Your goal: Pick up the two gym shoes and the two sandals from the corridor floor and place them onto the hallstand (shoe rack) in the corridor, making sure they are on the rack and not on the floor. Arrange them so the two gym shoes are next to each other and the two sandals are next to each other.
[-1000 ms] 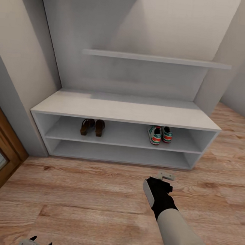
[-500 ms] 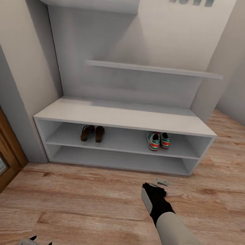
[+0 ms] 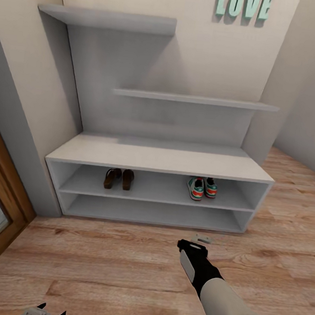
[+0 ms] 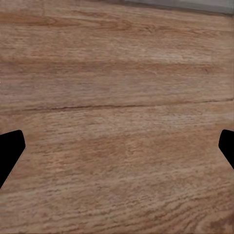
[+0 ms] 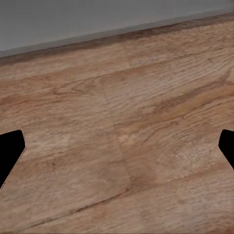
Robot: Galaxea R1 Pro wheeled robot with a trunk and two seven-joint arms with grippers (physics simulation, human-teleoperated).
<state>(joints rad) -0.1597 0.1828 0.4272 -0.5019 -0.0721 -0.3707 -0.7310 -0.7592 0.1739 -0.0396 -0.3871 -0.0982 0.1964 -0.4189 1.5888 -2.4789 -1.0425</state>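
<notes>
Wood-plank corridor floor (image 3: 92, 267) lies under both arms. Right pincer (image 3: 202, 240) hangs empty, seemingly spread; left pincer (image 3: 44, 310) looks spread too. Beyond, on the hallstand (image 3: 160, 158) upper shelf, sandals (image 3: 118, 178) sit left, gym shoes (image 3: 202, 187) toward the right end, heels outward.

"LOVE" in mint-green block letters (image 3: 243, 4) on cream wall (image 3: 198, 50) above hallstand (image 3: 160, 158); top of letters cut by frame edge
</notes>
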